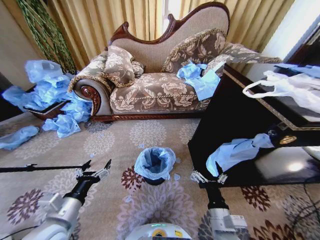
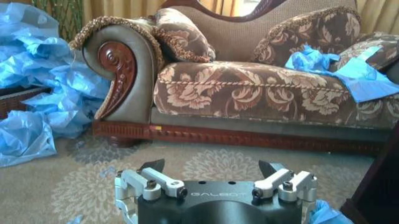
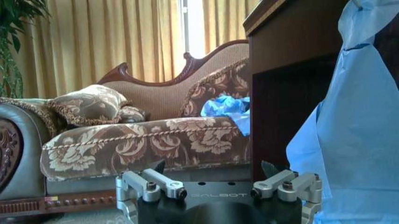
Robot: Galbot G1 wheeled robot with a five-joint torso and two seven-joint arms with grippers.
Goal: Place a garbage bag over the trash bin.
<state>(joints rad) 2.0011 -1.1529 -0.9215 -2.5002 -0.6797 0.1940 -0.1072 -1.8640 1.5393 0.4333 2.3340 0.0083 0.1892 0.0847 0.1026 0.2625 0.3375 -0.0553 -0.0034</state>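
Trash bin (image 1: 154,180) on carpet (image 1: 100,145), garbage bag (image 1: 155,162) draped over its rim. Left gripper (image 1: 98,168) and right gripper (image 1: 208,177) flank it, jaws spread, empty. Desk (image 1: 235,125) edge crowds the right.

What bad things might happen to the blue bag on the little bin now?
The garbage bag sits loosely bunched over the trash bin, so it might slip off if nudged. Both the left gripper and the right gripper are open beside it, holding nothing. Another blue bag hanging off the dark table could snag the right one.
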